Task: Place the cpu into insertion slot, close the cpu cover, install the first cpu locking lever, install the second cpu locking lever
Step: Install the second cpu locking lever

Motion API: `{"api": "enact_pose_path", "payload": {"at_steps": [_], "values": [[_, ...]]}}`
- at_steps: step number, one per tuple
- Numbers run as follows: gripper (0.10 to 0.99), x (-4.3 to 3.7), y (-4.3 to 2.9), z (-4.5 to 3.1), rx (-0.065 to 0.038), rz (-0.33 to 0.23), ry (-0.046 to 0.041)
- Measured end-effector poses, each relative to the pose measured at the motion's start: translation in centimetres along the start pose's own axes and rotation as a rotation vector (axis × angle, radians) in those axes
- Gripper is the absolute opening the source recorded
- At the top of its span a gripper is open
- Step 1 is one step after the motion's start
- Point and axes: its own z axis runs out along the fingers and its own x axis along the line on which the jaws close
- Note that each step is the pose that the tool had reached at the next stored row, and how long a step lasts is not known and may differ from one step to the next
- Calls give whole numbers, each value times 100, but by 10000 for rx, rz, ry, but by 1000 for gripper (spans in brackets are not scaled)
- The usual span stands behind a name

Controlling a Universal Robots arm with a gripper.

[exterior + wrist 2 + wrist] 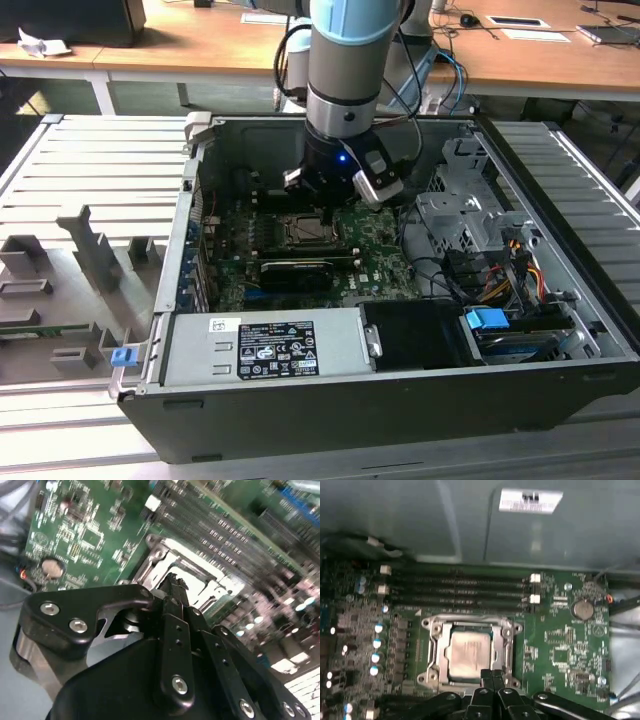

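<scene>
cpu [468, 652] seated under gripper [491, 674]

CPU [468, 652]: dull silver-grey square, seated flat in insertion slot [506, 652], set on the green board. CPU cover [436, 647]: thin silver frame, lying down flat around the chip, its square opening showing the metal top in the first wrist view.
</scene>
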Motion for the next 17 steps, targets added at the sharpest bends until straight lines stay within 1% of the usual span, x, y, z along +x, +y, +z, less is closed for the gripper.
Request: {"api": "enact_pose_path", "payload": {"at_steps": [2, 3, 5, 6, 7, 9, 10, 11, 12, 13, 15, 17], "values": [[106, 2, -43, 2, -3, 3, 18], [106, 3, -58, 1, -36, 7, 43], [106, 4, -75, 3, -89, 10, 65], [106, 7, -106, 1, -101, 10, 64], [106, 14, -155, -3, -104, 10, 65], [106, 28, -216, -3, -109, 10, 65], [106, 223, -263, -3, -357, 11, 51], [106, 378, -272, 43, -396, 11, 49], [106, 393, -280, 113, -398, 12, 49], [106, 403, -282, 138, -417, 11, 47], [106, 420, -285, 157, -454, 12, 47], [106, 432, -297, 169, -537, 11, 42]]}}
